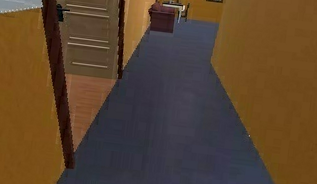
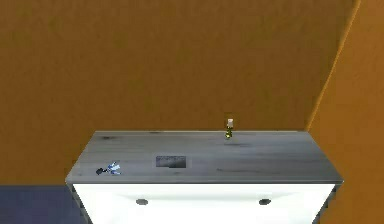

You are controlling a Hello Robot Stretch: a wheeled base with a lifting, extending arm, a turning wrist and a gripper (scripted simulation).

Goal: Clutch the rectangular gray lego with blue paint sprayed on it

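Where the hallway runs ahead: I see a dark blue floor [image 1: 173,122] between orange walls [image 1: 289,76].
Door: a brown panelled door [image 1: 87,21] stands open at the forward view's left, with wood flooring past it.
Far end: a dark red cabinet [image 1: 162,17] sits by the end wall.
Dresser: in the arm side view a white-fronted dresser [image 2: 200,198] with a grey wood top and two round knobs stands against an orange wall.
Grey rectangle: a flat dark grey rectangle [image 2: 171,161] lies on the dresser top, just left of the middle.
Blue thing: a small blue-and-dark thing [image 2: 108,169] lies near the top's front left corner.
Lego: I cannot tell which of those two it is — both lie on the left half of the dresser top.
Bottle: a small upright bottle [image 2: 230,128] stands at the back edge, right of the middle.
Gripper: I cannot tell how its fingers stand.
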